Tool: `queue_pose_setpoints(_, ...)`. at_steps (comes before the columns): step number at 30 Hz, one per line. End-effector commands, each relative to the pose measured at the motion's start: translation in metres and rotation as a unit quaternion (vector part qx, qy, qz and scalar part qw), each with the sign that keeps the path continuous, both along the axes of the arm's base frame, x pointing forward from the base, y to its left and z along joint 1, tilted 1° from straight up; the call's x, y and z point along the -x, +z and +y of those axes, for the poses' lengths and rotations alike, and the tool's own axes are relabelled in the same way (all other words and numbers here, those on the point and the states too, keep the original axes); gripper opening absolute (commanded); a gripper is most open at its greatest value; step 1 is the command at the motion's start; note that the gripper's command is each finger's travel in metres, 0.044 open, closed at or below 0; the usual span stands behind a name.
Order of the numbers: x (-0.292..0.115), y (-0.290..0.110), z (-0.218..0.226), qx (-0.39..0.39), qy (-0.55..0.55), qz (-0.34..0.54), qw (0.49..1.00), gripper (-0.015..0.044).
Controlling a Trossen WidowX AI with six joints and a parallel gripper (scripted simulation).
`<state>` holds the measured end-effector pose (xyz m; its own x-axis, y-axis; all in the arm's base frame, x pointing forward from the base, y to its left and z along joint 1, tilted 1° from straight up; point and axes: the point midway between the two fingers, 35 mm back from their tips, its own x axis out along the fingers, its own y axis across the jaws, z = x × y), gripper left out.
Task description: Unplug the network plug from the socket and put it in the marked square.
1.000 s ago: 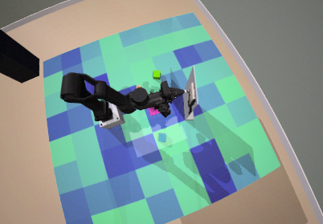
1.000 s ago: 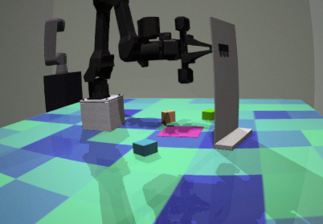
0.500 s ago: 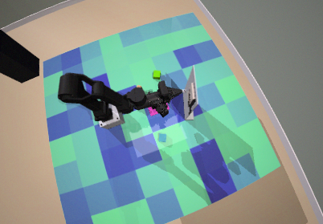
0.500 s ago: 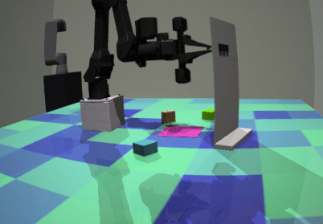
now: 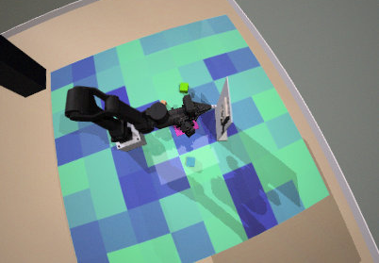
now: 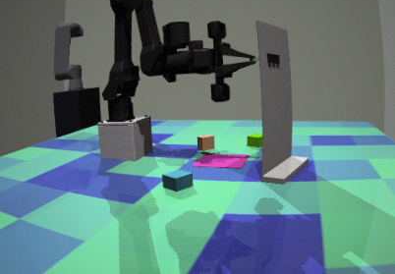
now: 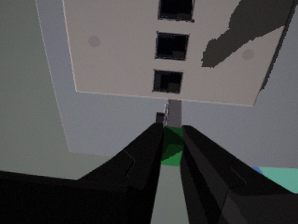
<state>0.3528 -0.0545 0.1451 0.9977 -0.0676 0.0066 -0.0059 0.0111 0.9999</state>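
One hand [image 7: 169, 137] pinches the plug [image 7: 172, 144]; three sockets [image 7: 170, 47] face it.

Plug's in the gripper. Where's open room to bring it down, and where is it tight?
The gripper holds the plug off the panel. The pink square is bare. It's tight around it: orange cube behind, green cube and panel foot beside, teal cube in front.

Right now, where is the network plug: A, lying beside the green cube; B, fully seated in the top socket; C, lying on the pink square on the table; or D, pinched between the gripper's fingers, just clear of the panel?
D: the gripper is shut on the plug, held in the air just short of the upright panel, well above the pink square.
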Motion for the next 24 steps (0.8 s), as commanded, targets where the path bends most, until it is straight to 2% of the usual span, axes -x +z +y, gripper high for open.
queue_pose_setpoints(1,0.004,-0.002,0.001,-0.002,-0.002,0.003,1.000,0.0000)
queue_pose_setpoints(24,0.016,-0.002,0.007,-0.002,-0.002,0.003,1.000,0.0000)
